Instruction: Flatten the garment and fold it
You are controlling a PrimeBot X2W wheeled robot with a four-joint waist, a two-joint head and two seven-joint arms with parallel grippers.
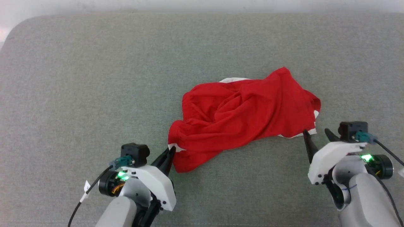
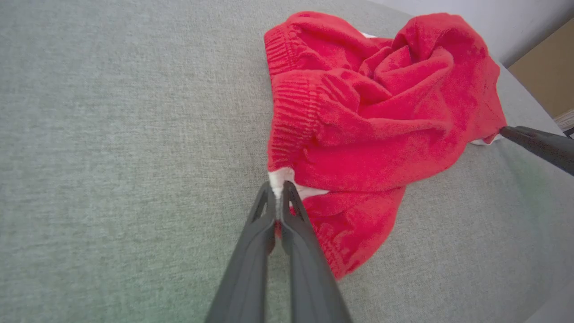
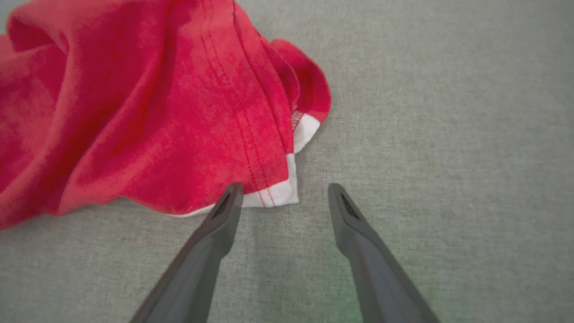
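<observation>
The garment (image 1: 243, 119) was seen crumpled in a heap at ctr-right of the head view, on a grey cloth surface (image 1: 94, 78), w/ nothing flattened yet. The left gripper (image 1: 171, 150) was found clamped on a white-edged corner at the heap's lower-left end. The right gripper (image 1: 315, 131) was held w/ jaws spread and nothing gripped, one finger touching or just beside the white hem at lower right; which of the two could not be settled. The fabric was judged thin, light and very limp, so draping, bunching and dragging on the cloth surface were to be expected rather than clean sliding. Stitched hems and corners, taken at opposite ends and drawn apart, were judged better holds than loose cloth. In the left wrist view the ribbed waistband (image 2: 291, 112) was shown at upper ctr and the pinch on the white patch (image 2: 280, 177) was confirmed, details lost in the head view. In the right wrist view the hem corner (image 3: 278, 193), w/ stitch lines running up from it, was seen between the spread fingers, nearer the frame-left one, not yet enclosed.
</observation>
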